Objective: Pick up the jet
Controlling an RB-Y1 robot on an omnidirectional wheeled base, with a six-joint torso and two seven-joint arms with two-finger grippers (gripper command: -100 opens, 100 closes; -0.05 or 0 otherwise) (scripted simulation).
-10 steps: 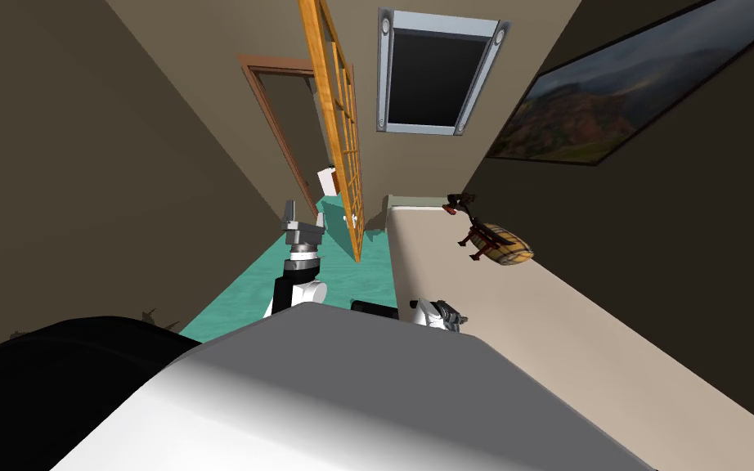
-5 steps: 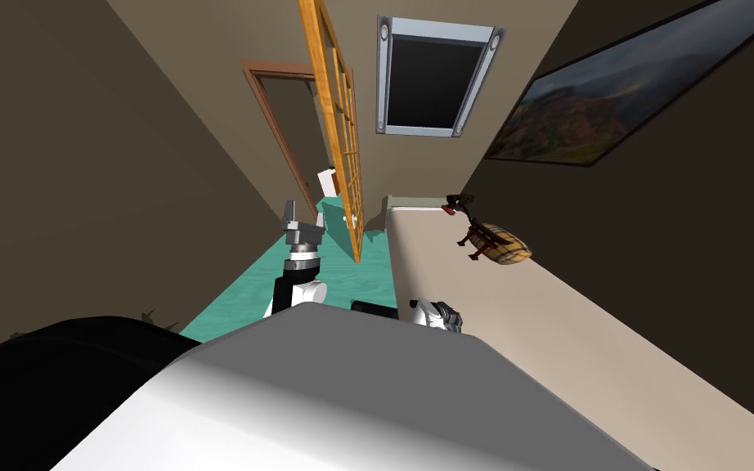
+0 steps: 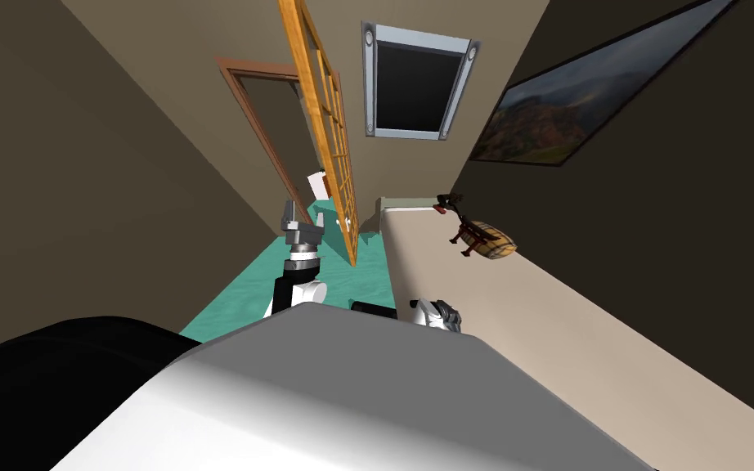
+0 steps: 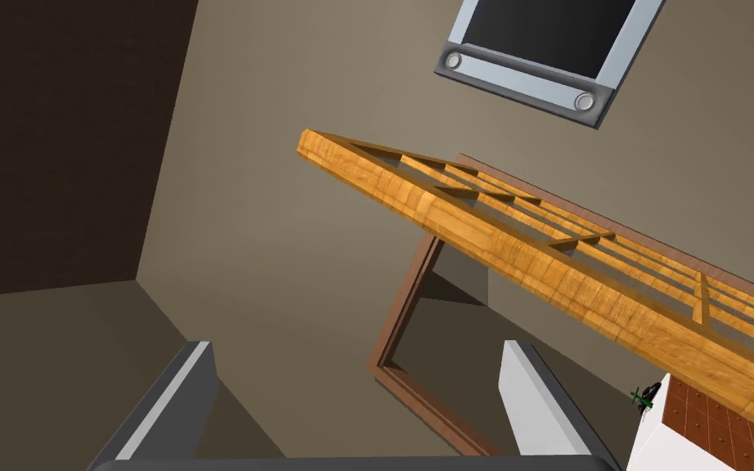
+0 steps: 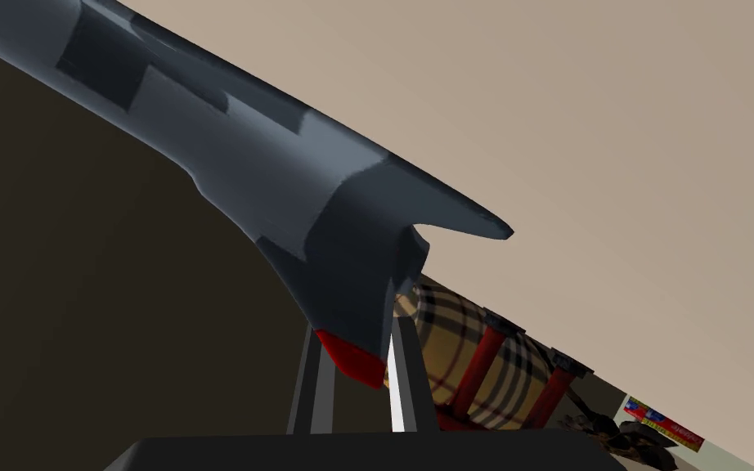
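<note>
At the near end of the long beige counter (image 3: 531, 327) on the right, the right gripper (image 5: 356, 347) is seen closed down on the jet (image 5: 285, 188), its two fingers (image 5: 404, 368) pressed against the sides of the red-tipped end; the dark grey body runs away from the fingers on a slant above the counter top; whether it is clear of the surface cannot be told; farther along the counter a plaid barrel-shaped thing (image 3: 490, 244) on red supports is seen, well apart from the jet; the left gripper (image 4: 355, 347) is held up to the left of the counter, over the teal floor (image 3: 244, 294), spread wide with nothing between its fingers; the jet is judged rigid, smooth and light, with thin fins that could be chipped; held by its very end it may swing or slip, so a hold nearer mid-body is judged steadier.
</note>
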